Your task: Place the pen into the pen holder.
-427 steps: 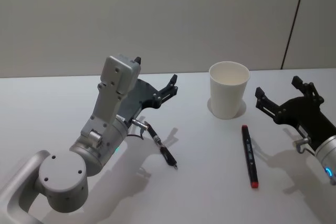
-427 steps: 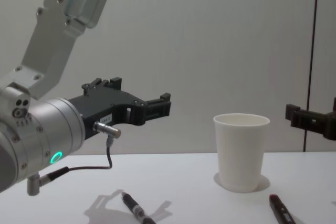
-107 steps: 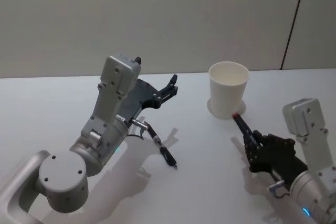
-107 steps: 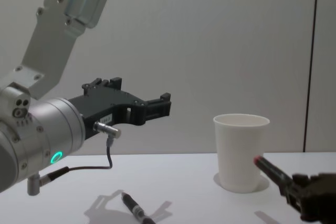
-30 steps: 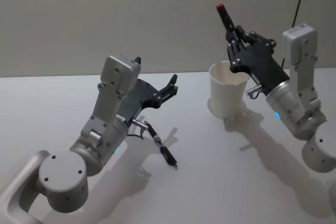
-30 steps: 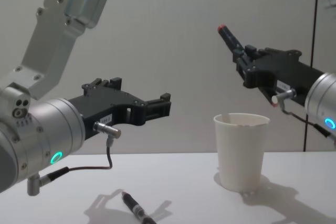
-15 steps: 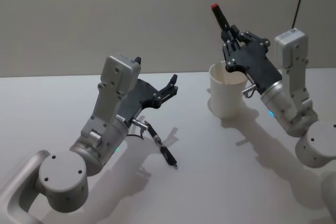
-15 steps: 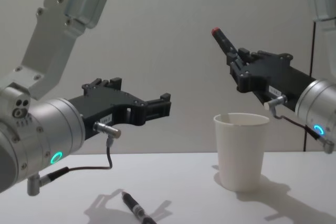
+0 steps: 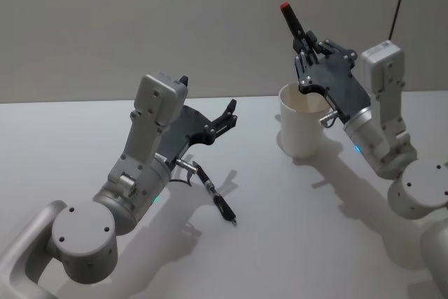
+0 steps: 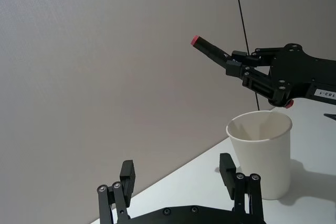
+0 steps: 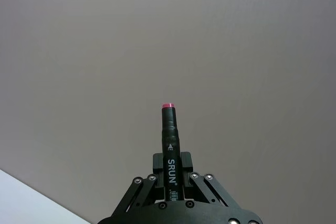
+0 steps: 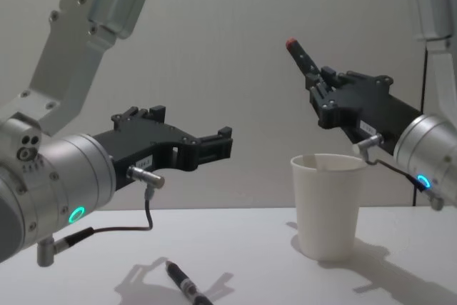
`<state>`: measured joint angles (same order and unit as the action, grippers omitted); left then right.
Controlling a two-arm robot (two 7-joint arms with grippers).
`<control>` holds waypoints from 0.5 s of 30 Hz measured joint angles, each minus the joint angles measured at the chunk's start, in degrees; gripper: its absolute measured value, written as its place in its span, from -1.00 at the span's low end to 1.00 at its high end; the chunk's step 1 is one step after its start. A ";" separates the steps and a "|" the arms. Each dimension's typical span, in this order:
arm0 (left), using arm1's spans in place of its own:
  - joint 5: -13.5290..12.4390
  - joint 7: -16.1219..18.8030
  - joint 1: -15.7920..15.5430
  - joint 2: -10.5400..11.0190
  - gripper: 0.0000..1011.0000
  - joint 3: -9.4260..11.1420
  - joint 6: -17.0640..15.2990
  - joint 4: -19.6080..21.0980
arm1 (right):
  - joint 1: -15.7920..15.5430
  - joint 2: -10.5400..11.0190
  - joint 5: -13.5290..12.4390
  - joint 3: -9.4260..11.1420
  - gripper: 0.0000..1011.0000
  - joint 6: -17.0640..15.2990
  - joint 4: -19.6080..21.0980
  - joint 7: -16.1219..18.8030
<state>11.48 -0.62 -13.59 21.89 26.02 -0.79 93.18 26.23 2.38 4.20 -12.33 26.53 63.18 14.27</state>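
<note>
r gripper (image 9: 305,52) clamped on pen (image 9: 290,22), in air just above pen holder (image 9: 301,131) mouth. pen: black body, red end up, tilted, "srun" print on barrel. pen holder: plain white paper cup, rolled rim, upright on white table (image 9: 294,229). l gripper (image 9: 229,112) idle, fingers apart, well left of it. bare grey wall (image 9: 140,19) behind.

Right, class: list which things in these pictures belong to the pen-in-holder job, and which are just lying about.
Belong to the job:
pen, gripped by the right gripper, higher than the cup
pen holder, the white paper cup standing on the table

Just lying about:
another black pen, lying on the table
left gripper, idle, jaws open
</note>
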 joint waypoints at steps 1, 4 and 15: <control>0.00 0.00 0.00 0.00 0.98 0.00 0.00 0.00 | 0.14 -0.05 0.01 -0.01 -0.65 0.25 -0.31 -0.03; 0.00 0.00 0.00 0.00 0.98 0.00 0.00 0.00 | 0.79 -0.28 0.03 -0.10 -0.65 0.94 -1.65 -0.11; 0.00 0.00 0.00 0.00 0.98 0.00 0.00 0.00 | 2.52 -1.03 -0.33 -0.49 -0.65 2.79 -5.32 -0.16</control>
<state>11.48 -0.63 -13.59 21.89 26.02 -0.79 93.18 28.75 1.36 3.87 -12.82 29.32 57.87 14.11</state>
